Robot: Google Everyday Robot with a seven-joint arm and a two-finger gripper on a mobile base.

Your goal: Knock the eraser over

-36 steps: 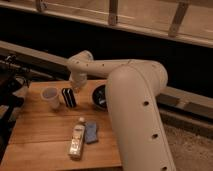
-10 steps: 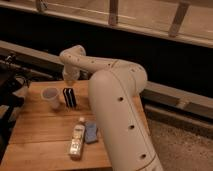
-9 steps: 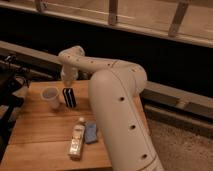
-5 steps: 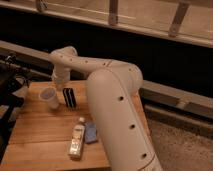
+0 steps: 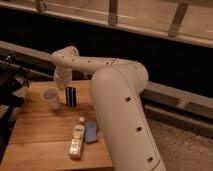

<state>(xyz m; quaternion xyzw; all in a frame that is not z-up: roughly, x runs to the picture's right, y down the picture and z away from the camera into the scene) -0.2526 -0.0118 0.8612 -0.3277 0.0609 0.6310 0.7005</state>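
Your gripper (image 5: 61, 84) near the wooden desk's (image 5: 40, 135) far edge, jaws' state indiscernible, just above the upright black rectangular eraser (image 5: 71, 96), white cup (image 5: 50, 98) beside.

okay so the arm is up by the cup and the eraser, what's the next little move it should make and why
Probably a short sideways push into the eraser. It stands upright on the table, close beside the white cup, and the gripper hangs just above and behind the two. Pushing away from the cup should tip the eraser without upsetting the cup.
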